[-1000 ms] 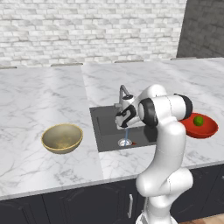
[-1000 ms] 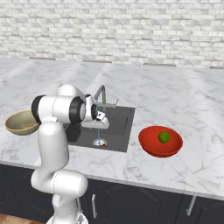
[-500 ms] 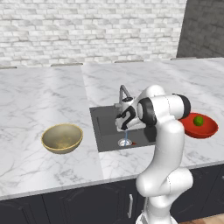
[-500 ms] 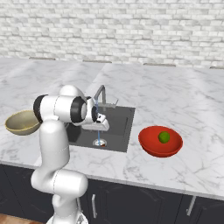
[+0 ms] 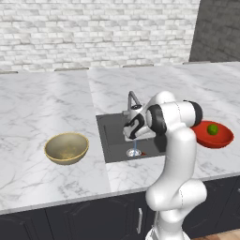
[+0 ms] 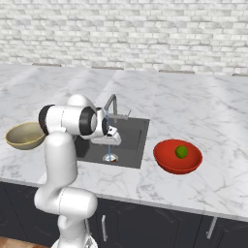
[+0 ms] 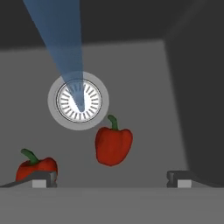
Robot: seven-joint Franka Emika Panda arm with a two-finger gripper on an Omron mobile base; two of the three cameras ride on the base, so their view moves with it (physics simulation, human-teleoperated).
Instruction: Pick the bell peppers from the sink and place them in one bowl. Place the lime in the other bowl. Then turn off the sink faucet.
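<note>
Two red bell peppers lie on the floor of the dark grey sink (image 7: 144, 78): one (image 7: 113, 146) just below the round drain, the other (image 7: 37, 167) beside my left fingertip (image 7: 43, 178). My gripper (image 7: 113, 181) hangs open above them with nothing between its fingers; it is over the basin (image 5: 110, 136) under the faucet (image 5: 133, 101). Water runs from the spout onto the drain. The lime (image 5: 213, 129) lies in the red bowl (image 5: 220, 139) right of the sink. Left of the sink stands the tan bowl (image 5: 67, 147), which is empty.
White marble counter (image 5: 47, 108) surrounds the sink, with a brick wall behind. The sink's right wall (image 7: 197, 96) rises close to my right fingertip. In the right base view, the faucet (image 6: 112, 104) stands at the basin's back edge, the red bowl (image 6: 167, 162) at right.
My hand has sunk slightly toward the sink floor. The bowls, the lime and the peppers have not moved.
</note>
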